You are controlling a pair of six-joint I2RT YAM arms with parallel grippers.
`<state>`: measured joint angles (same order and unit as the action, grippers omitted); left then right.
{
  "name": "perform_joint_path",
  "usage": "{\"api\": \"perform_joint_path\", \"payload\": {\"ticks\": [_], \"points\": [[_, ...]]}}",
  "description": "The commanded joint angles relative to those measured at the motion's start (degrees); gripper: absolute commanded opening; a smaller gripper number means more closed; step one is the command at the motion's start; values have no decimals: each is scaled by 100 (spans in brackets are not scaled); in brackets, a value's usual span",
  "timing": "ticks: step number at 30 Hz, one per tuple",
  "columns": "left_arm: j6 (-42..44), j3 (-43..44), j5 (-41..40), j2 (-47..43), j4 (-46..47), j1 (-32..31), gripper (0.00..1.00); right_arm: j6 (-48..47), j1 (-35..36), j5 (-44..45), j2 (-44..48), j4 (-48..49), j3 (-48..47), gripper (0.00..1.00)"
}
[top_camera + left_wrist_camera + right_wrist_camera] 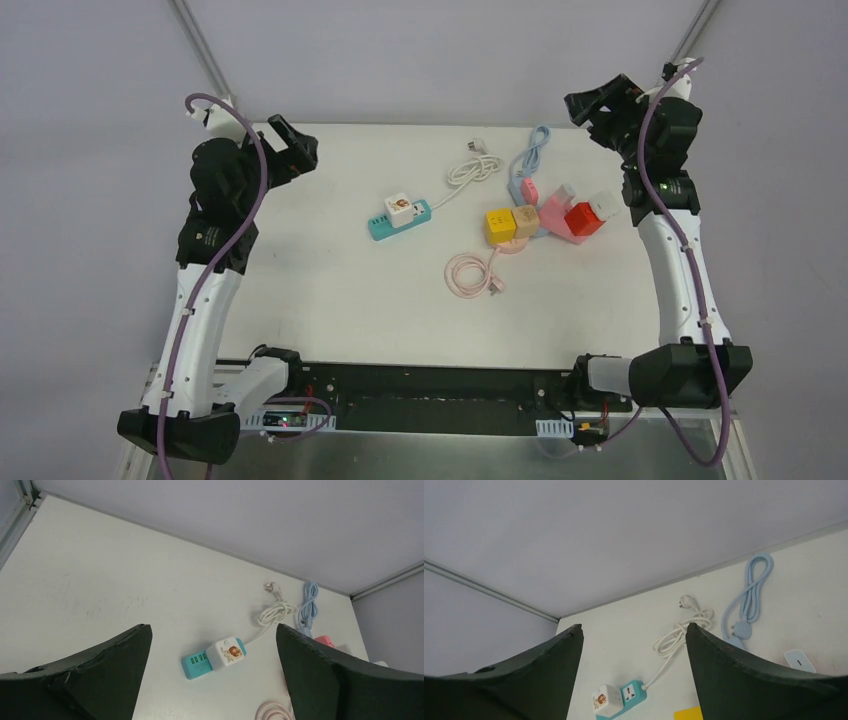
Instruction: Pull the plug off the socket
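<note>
Left gripper point(290, 146), jaws spread and empty, sits nearer than right gripper point(598, 106) to white cube plug point(400, 207) on teal power strip point(382, 227), ahead and to its right.

Soft, even light from overhead fills all three views, and the white table point(330, 290) reads bright without glare. Shadows on it are faint and short, hugging whatever lies toward its far right corner. The top view is sharp throughout. In both wrist views the near fingers point(100, 680) look dark, underexposed and slightly soft-edged.
</note>
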<state>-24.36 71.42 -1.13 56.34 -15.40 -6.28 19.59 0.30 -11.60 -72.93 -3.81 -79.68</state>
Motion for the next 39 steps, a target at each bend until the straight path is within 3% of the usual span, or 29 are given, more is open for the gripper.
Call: {"api": "perform_joint_path", "payload": {"ticks": [1, 5, 11, 14, 18, 21, 28, 35, 39], "points": [[-136, 56, 336, 94, -148, 31, 99, 405, -12, -103, -336, -334, -344, 79], [-288, 43, 185, 378, -630, 27, 99, 353, -12, -90, -687, -722, -598, 86], [-412, -340, 701, 841, -641, 39, 99, 0, 339, -1019, -1090, -722, -594, 95], [-541, -616, 1312, 1121, -356, 38, 99, -91, 989, -760, -1359, -796, -628, 96], [-772, -796, 1552, 1547, -368, 39, 96, -4, 1967, -438, -1811, -631, -642, 97], [-785, -848, 1512, 1780, -486, 38, 95, -170, 2893, 88, -2235, -658, -830, 97], [-1142, -830, 1179, 2462, -967, 40, 90, -905, 4284, 1695, -3367, -972, -1533, 97], [-1607, -724, 1639, 3207, -929, 40, 86, -1001, 4577, 2350, -4274, -1795, -2361, 96], [-1745, -665, 1962, 3501, -876, 33, 85, -908, 4571, 2278, -4840, -2390, -3018, 93]]}}
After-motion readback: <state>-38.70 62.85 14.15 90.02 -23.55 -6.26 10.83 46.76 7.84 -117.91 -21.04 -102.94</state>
